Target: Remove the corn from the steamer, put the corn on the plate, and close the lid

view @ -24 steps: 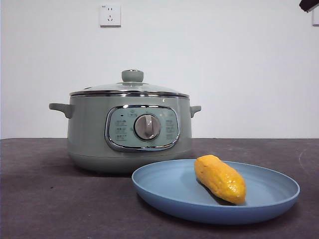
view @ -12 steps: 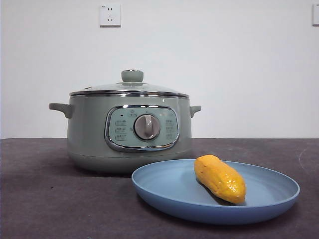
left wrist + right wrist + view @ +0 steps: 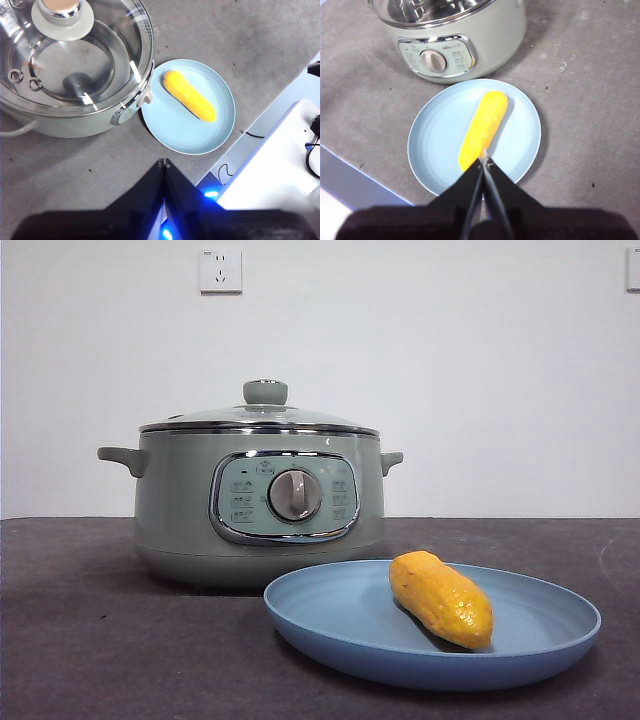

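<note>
Below our right gripper (image 3: 484,161), whose jaws are pressed together on nothing, the stubby yellow-orange corn (image 3: 483,130) lies on the shallow light-blue plate (image 3: 520,150). Beyond it stands the round sage-green steamer (image 3: 485,40). Our left gripper (image 3: 163,162), likewise closed and empty, hangs high beside the domed glass lid (image 3: 90,60), which sits on the steamer. We judge the corn stiff, light and bumpy, best pinched across its middle; the lid looks fragile, best gripped by its knob (image 3: 62,15).
</note>
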Robot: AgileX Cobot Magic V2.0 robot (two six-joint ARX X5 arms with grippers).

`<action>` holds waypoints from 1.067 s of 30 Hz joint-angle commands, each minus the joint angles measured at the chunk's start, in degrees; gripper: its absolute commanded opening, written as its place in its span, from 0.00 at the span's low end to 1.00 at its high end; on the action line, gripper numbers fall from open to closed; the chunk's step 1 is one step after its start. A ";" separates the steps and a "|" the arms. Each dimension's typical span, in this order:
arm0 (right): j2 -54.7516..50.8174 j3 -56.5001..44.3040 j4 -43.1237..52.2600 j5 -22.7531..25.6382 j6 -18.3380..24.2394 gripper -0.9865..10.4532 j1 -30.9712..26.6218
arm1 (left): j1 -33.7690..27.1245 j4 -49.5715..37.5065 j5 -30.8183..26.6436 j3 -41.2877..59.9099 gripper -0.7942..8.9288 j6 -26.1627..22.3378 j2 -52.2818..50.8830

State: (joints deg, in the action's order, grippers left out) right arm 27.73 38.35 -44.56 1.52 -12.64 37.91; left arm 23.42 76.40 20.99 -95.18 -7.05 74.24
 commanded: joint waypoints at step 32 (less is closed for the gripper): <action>0.00 -0.37 0.33 0.15 -0.17 0.09 0.13 | -26.93 -40.63 4.26 16.17 0.08 -11.76 -28.26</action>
State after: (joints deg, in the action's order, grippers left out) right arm 27.73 38.35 -44.56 1.52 -12.64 37.91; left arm -2.48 36.69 25.43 -82.02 -17.39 47.35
